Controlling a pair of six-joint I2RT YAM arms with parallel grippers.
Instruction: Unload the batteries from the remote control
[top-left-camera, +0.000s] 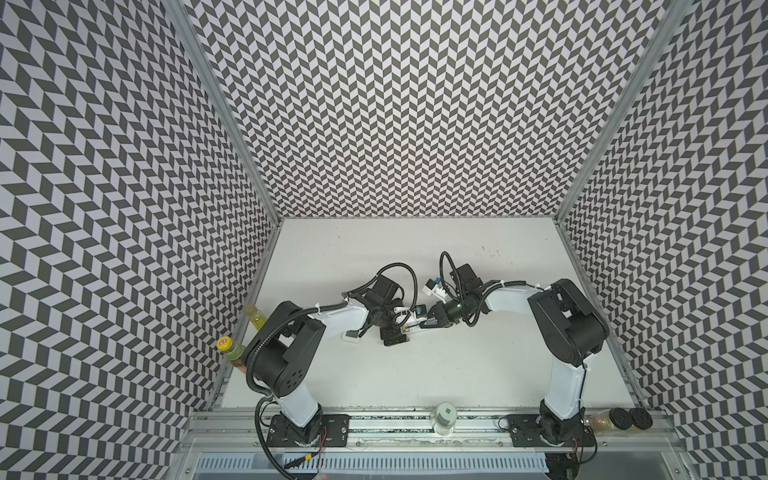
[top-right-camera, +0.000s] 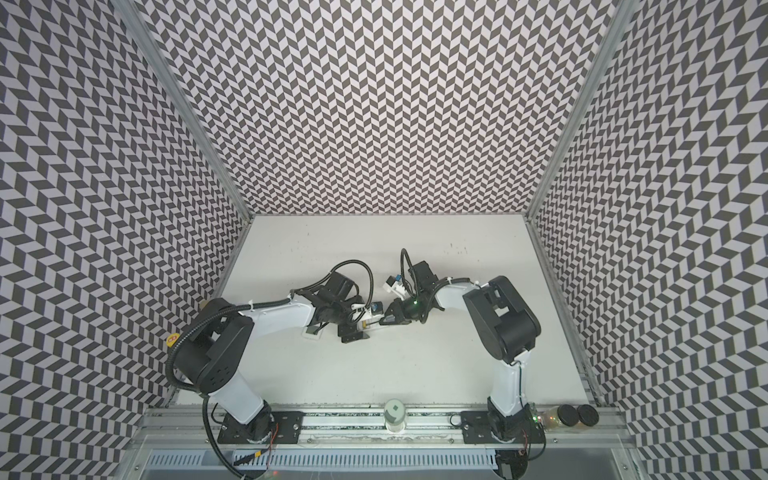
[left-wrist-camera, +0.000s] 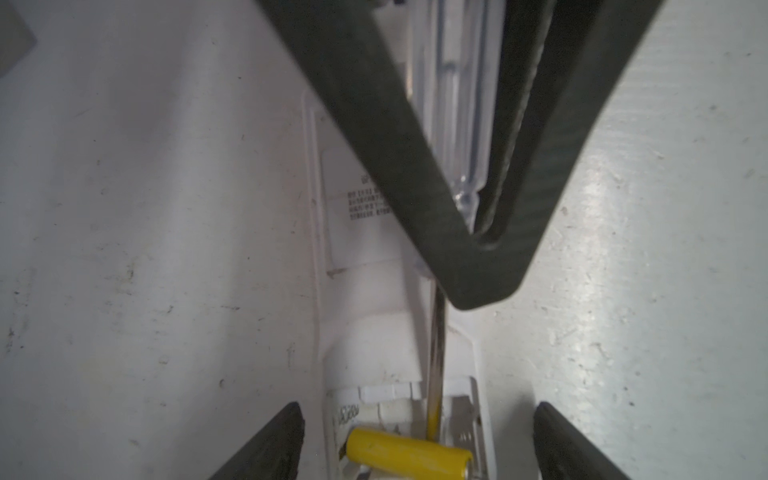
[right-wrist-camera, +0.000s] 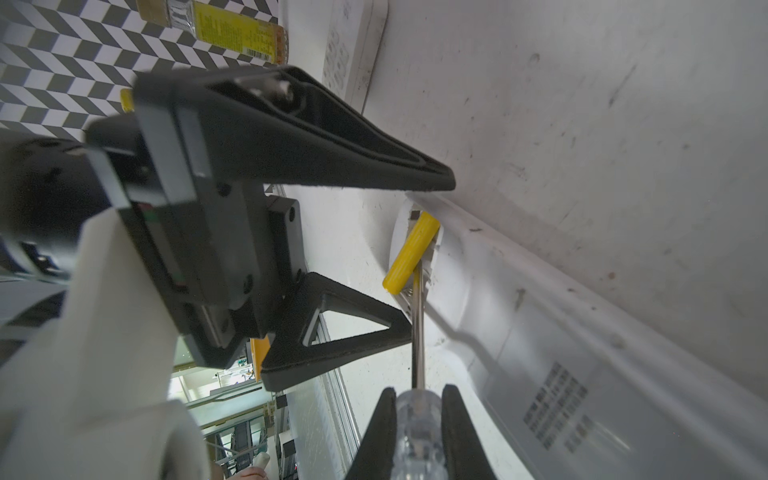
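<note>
**Yellow cell skewed in the open bay, ready to be picked**

The small yellow cylindrical battery lies slantwise in the open bay at the end of the long white plastic remote control. One end of it is tucked inside and the other pokes out past the remote's edge. No other batteries can be seen.

It should be light, rigid and smooth, so it is likely to roll or shoot out of a squeeze near its rounded ends. The safest hold looks to be across the middle of the barrel, lifting the free end first.

The clear-handled metal screwdriver reaches its blade to the battery. Whether the tip sits under it I cannot tell. The right gripper is pinched tight on the screwdriver's handle. The left gripper stands spread wide, one finger on either side of the remote's bay end, touching nothing.

The remote rests back-up on the scuffed white worktop. Its back carries a printed label of dark rows, too blurred to read. No brand shows on the battery.
</note>
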